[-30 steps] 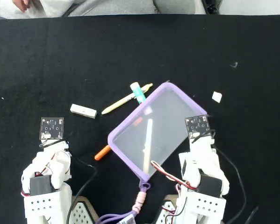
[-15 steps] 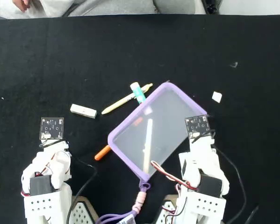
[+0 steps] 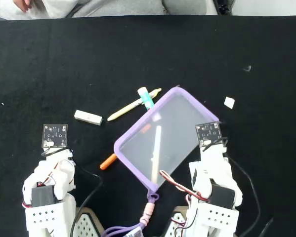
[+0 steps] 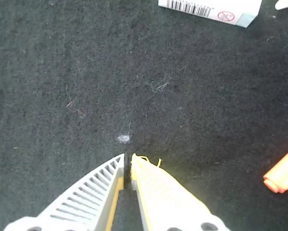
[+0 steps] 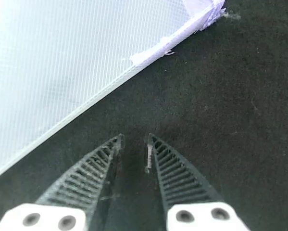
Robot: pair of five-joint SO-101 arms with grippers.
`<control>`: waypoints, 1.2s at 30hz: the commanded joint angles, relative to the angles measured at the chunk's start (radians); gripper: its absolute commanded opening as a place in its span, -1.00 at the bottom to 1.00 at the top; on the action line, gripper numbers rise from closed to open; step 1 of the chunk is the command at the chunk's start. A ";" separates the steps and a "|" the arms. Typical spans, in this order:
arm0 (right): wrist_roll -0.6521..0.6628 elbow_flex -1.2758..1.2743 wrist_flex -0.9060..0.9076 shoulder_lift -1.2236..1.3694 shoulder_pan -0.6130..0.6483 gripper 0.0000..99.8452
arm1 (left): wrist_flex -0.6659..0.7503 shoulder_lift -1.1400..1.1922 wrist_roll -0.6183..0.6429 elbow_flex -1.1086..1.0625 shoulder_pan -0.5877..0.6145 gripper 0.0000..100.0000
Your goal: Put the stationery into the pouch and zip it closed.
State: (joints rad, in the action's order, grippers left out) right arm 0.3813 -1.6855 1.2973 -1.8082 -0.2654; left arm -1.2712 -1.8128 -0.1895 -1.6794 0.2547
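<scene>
Black table [image 3: 49, 59], pouch [image 5: 62, 57] just beyond right hand [image 5: 134, 147]

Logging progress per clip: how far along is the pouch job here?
Done: at most a pale stick showing through the pouch; inside or under, unclear. In hand: nothing; left gripper and right gripper are empty. Remaining: eraser, yellow pen, glue stick, orange marker, then zipping.

The orange pen [image 3: 108, 161] disappears at the rim of the pouch [image 3: 182, 118]; the left wrist view cuts it at the edge, and the eraser [image 4: 208, 7] too. The strap [image 3: 123, 230] leaves the high view at the bottom — a white scrap [image 3: 229, 102] is too small to identify.
</scene>
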 commanded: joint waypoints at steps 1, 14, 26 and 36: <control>-0.009 0.002 0.011 -0.085 -0.015 -0.85 | -0.002 -0.003 -0.002 -0.019 -0.007 -0.94; -0.002 0.005 0.006 -0.085 0.009 -0.85 | -0.002 -0.003 -0.002 -0.019 -0.007 -0.94; 0.244 0.323 -0.044 -0.085 0.150 -0.84 | -0.002 -0.003 -0.002 -0.019 -0.007 -0.94; 0.361 0.545 0.094 -0.024 0.569 -0.84 | -0.002 -0.003 -0.002 -0.019 -0.007 -0.94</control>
State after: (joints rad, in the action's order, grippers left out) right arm 0.7265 -1.2083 1.3771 -1.8082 0.2056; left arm -1.2712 -1.8128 -0.1895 -1.6794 0.2547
